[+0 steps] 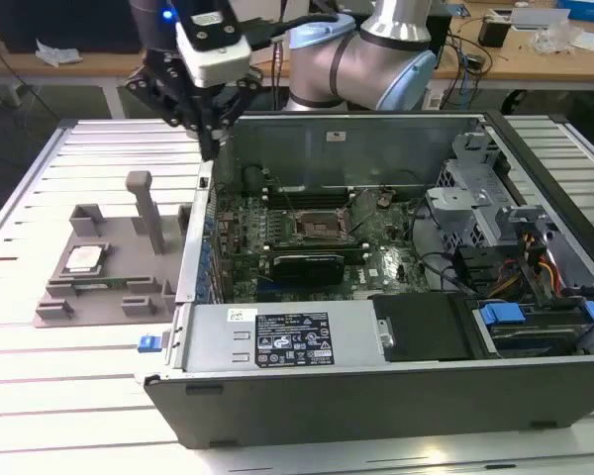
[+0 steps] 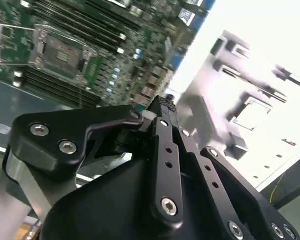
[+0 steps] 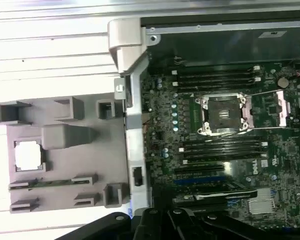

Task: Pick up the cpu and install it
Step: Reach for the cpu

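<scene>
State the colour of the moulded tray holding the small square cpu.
Plain grey moulded tray; the exterior view shows it best.

Cpu [image 1: 83, 258] in jig [image 1: 116, 269] on table [image 1: 79, 381], the exterior view's left of PC case [image 1: 376, 391] w/ mobo [image 1: 391, 265] inside

Silver-grey cpu [image 1: 83, 258], grey tray [image 1: 119, 269], green mobo [image 1: 388, 260], grey case [image 1: 376, 406].

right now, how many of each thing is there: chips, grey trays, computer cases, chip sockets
chip: 1
grey tray: 1
computer case: 1
socket: 1
total: 4
</scene>
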Motion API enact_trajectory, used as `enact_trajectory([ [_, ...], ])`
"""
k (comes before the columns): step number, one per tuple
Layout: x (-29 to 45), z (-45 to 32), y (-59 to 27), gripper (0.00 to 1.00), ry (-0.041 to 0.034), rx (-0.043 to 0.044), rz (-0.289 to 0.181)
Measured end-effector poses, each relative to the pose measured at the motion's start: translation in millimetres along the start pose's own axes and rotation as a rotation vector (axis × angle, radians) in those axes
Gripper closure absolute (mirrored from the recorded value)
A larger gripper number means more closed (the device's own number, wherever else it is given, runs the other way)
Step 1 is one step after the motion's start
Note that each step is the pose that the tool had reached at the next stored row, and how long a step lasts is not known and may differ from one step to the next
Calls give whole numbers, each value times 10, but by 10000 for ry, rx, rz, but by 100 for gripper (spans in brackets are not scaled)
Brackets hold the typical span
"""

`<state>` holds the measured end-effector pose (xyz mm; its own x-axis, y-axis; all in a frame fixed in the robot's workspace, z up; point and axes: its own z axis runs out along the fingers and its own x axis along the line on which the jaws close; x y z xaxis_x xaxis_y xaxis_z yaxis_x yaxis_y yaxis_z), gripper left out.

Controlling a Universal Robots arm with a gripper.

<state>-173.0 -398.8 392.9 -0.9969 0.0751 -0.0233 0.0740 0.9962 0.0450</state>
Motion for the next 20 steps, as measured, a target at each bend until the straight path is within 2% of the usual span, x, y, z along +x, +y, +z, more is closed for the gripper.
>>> enact_trajectory([
  [2,204,-3,-15,89,0,0,0],
  [4,445,-7,-33,89,-1,0,3],
  [5,604,-10,-45,89,-2,-1,1],
  [7,767,-6,-58,89,-1,0,0],
  [9,867,2,-64,89,-1,0,3],
  [11,1021,28,-75,89,-1,0,1],
  [13,1311,73,-98,89,-1,0,3],
  [15,1419,78,-106,89,-1,-1,1],
  [17,1614,94,-121,89,-1,-1,3],
  [20,1783,113,-135,89,-1,-1,1],
])
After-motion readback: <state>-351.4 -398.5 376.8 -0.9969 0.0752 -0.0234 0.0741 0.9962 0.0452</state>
